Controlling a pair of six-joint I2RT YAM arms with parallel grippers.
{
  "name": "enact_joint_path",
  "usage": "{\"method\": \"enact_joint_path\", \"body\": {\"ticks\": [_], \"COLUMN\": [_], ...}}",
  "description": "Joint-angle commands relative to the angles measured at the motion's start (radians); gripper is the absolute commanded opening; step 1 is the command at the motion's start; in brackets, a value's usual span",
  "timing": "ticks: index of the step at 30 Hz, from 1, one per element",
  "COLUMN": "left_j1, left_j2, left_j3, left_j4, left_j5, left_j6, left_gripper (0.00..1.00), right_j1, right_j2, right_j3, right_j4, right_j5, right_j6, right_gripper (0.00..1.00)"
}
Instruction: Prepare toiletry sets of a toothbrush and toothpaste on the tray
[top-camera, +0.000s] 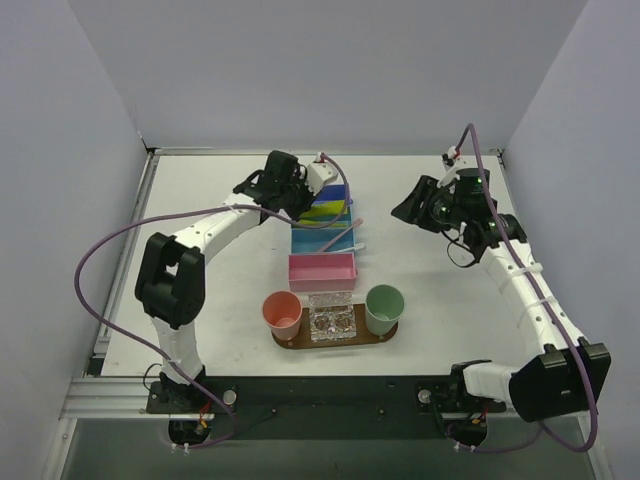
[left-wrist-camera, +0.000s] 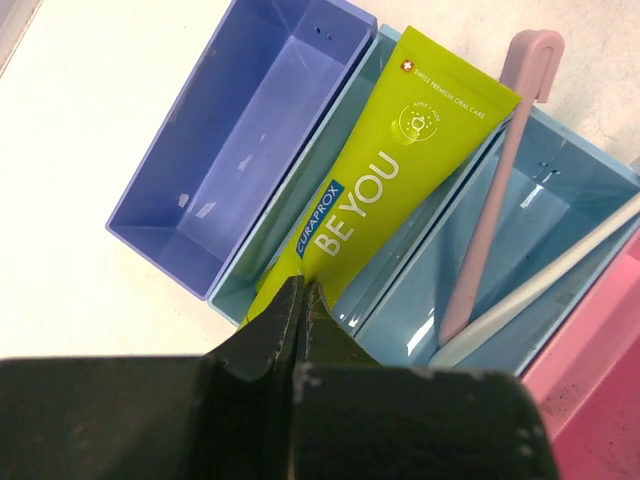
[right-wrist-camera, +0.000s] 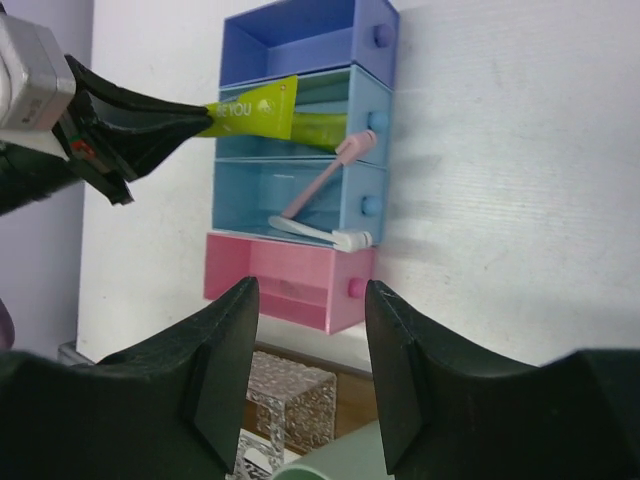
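Observation:
My left gripper (left-wrist-camera: 303, 287) is shut on the narrow end of a yellow-green toothpaste (left-wrist-camera: 385, 190) tube. The tube slants up out of the teal bin (left-wrist-camera: 250, 285), and the right wrist view shows the toothpaste (right-wrist-camera: 265, 108) tilted over that bin. A pink toothbrush (left-wrist-camera: 495, 180) and a white toothbrush (left-wrist-camera: 560, 280) lean in the light-blue bin beside it. The dark wooden tray (top-camera: 288, 343) lies at the near middle and carries a clear holder (top-camera: 332, 319). My right gripper (right-wrist-camera: 310, 295) hangs open and holds nothing, to the right of the bins and apart from them.
Several bins stand in a row: a purple-blue one (left-wrist-camera: 240, 150) at the far end and a pink one (top-camera: 322, 271) nearest the tray. A salmon cup (top-camera: 283, 313) and a mint-green cup (top-camera: 384, 308) stand at the tray's two ends.

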Motion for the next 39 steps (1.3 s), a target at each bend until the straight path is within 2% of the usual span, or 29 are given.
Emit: {"method": "enact_joint_path", "body": {"ticks": [1,6,13,29,39], "left_j1": [0.003,0.001,-0.006,-0.045,-0.045], "left_j2": [-0.126,-0.212,-0.283,-0.33,-0.327], "left_j3": [-0.066,-0.201,-0.286,-0.333,-0.336], "left_j4": [0.188,0.304,0.414,0.457,0.466], "left_j5": [0.033,0.059,0.089,0.129,0.177], "left_j6": [-0.085,-0.156,-0.183,-0.182,-0.189], "left_gripper": [0.0,0.0,0.0,0.0,0.0], "right_j1": [0.002,0.042,0.102,0.131,0.126], "right_j2": [0.084,0.207,0.319,0.414,0.428], "right_j3": [0.07,0.15,0.206,0.23,0.233], "right_j4": [0.124,0.122,0.17,0.225,0.248], "right_j5": [-0.123,-0.155,-0.211,-0.224,-0.247], "right_j6": [0.072,0.079,0.131,0.155,0.169], "right_gripper": [0.42,0.42,0.43,0.4,0.26]}}
